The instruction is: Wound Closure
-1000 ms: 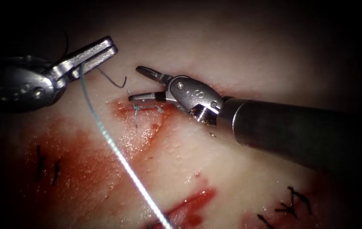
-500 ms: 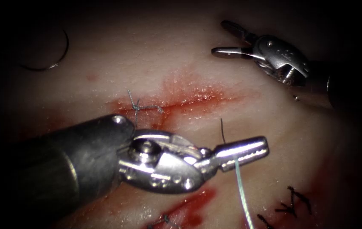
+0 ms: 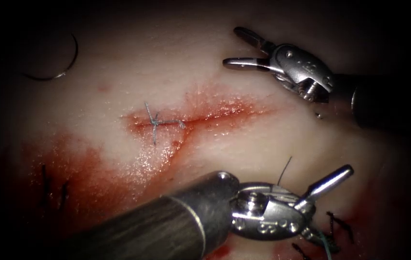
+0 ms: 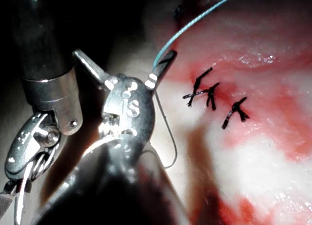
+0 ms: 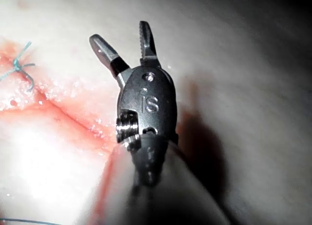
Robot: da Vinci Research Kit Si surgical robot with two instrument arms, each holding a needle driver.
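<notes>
The curved needle (image 3: 68, 61) lies free on the tissue, far up and left of the cut (image 3: 215, 114), and neither tool holds it. My left tool (image 3: 334, 204) reaches in from below the cut with its jaws spread wide and nothing gripped. The teal thread (image 3: 328, 246) runs past its lower jaw. In the left wrist view the left tool (image 4: 124, 54) is open and the thread (image 4: 195, 21) lies against one jaw tip. My right tool (image 3: 232, 46) hovers open and empty above the cut's right end; the right tool (image 5: 119, 32) is also open in its own wrist view.
A tied teal stitch (image 3: 155, 121) crosses the left part of the cut, and the stitch (image 5: 19, 66) appears again in the right wrist view. Dark stitches (image 3: 336, 226) sit lower right beside the left tool, others (image 3: 46, 188) lower left. Red fluid (image 3: 94, 178) stains the tissue.
The left tool moved down and right and its jaws opened, letting go of the teal thread. The right tool shifted slightly left, still open.
</notes>
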